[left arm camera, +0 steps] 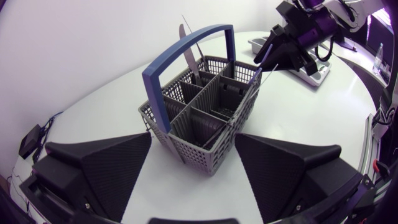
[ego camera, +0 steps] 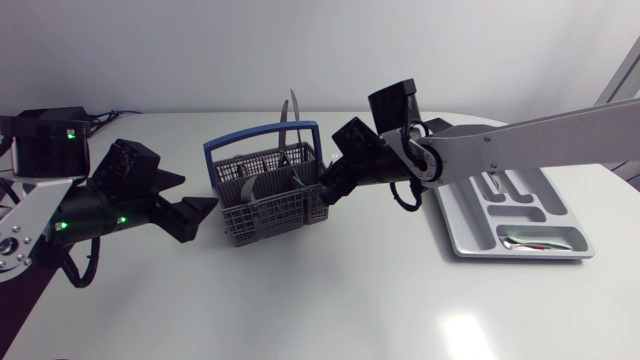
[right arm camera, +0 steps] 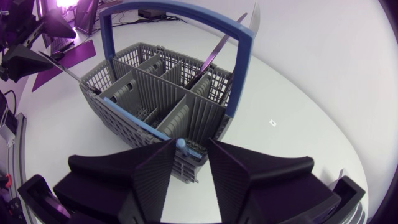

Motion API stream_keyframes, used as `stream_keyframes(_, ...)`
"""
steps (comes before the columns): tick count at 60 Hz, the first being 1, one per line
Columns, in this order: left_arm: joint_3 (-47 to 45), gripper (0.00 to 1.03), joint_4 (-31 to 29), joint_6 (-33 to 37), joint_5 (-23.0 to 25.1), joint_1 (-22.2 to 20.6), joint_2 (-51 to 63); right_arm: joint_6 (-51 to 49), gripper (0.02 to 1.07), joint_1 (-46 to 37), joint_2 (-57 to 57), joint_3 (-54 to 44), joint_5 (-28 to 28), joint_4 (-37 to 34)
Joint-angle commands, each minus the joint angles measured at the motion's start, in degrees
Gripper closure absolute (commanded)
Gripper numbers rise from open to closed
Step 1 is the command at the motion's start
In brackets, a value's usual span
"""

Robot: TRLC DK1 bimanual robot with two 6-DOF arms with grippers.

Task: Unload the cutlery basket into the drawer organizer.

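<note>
Cutlery basket (ego camera: 268, 195), left hand (ego camera: 203, 211) spread, right hand (ego camera: 326, 190) at rim

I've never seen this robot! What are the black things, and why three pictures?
Two robot arms; the black wedges are their grippers, like hands. One picture looks down from above; the others come from a camera on each wrist. On the table stand a grey cutlery basket, knives poking up, and a drawer organizer holding a few pieces. The left gripper is open at the basket, holding nothing. The right gripper is at a blue-handled piece on the basket's rim; whether it grips it, I cannot tell.
</note>
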Motion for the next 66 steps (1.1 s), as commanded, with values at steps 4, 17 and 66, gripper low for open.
stream_keyframes(4, -2.7, 0.09, 1.0, 1.5, 1.1, 0.6, -0.1, -0.5, 0.96, 0.5, 2.8, 2.3, 0.7, 1.0)
stream_keyframes(17, -3.7, 0.09, 1.8, 1.5, 1.1, 0.6, -0.8, -0.8, 1.01, 0.9, 1.4, 3.6, 0.7, -0.7)
stream_keyframes(66, -5.6, 0.09, 2.2, 3.4, 1.1, 0.5, -4.7, -3.6, 1.01, -11.2, -22.2, 19.5, -0.5, -44.4)
